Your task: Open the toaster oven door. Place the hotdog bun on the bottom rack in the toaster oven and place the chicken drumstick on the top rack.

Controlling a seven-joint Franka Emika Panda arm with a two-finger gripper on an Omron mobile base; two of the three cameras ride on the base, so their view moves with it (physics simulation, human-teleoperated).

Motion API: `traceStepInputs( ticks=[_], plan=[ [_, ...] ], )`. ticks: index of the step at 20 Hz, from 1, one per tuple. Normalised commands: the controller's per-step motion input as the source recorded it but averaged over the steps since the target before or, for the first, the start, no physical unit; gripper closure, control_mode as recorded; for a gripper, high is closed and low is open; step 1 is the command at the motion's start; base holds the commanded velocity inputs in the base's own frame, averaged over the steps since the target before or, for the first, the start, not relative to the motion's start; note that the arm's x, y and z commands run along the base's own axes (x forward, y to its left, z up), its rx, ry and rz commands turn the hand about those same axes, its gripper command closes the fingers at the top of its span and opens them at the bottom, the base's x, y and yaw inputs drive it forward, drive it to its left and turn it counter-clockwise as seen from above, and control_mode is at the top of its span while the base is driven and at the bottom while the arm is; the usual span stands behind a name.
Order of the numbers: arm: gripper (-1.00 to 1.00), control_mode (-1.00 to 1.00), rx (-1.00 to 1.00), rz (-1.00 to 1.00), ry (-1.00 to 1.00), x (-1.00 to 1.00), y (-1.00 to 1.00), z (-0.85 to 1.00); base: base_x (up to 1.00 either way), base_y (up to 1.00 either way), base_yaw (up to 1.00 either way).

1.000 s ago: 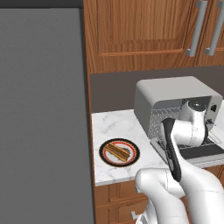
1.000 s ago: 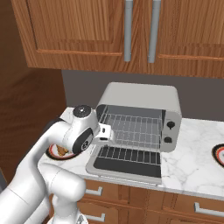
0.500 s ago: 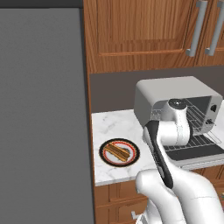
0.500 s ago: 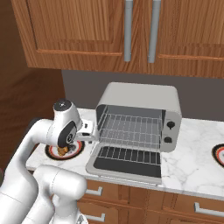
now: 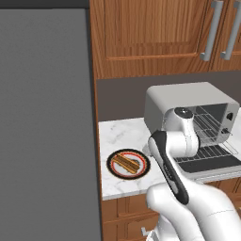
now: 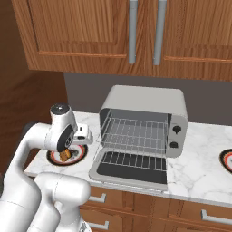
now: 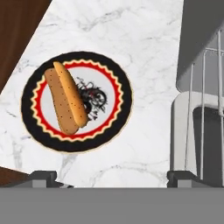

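The toaster oven (image 6: 145,115) stands on the marble counter with its door (image 6: 131,166) folded down flat and its wire racks (image 6: 136,133) bare. Left of it a round black-and-red plate (image 7: 114,83) carries the tan hotdog bun (image 7: 65,98) and, right beside it, a dark printed picture (image 7: 92,99). In the hand view my gripper (image 7: 113,178) hovers above the counter, between the plate and the oven's left corner. It is open, with nothing between the fingertips (image 7: 42,176). The plate (image 5: 128,163) also lies left of my arm in the left base view.
A tall dark grey panel (image 5: 47,122) walls off the counter's left end. Wooden wall cabinets (image 6: 136,31) hang over the oven. Another plate's rim (image 6: 226,159) shows at the far right of the counter. Drawer fronts (image 6: 199,213) run below the counter edge.
My arm has swung left, away from the oven's open front and over toward the plate. The door stays down and the food has not moved.
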Motion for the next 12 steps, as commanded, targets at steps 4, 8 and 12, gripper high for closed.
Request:
traceStepInputs(
  ticks=[4,8,12],
  plan=[
    [-1.0,-1.0,0.06,0.06,0.1,0.2,0.45,-0.18,0.0,0.0,0.0],
    [-1.0,-1.0,0.0,0.04,0.09,0.27,0.43,-0.24,0.0,0.0,0.0],
    [-1.0,-1.0,0.0,0.0,0.08,0.35,0.35,-0.26,0.0,0.0,0.0]
  ],
)
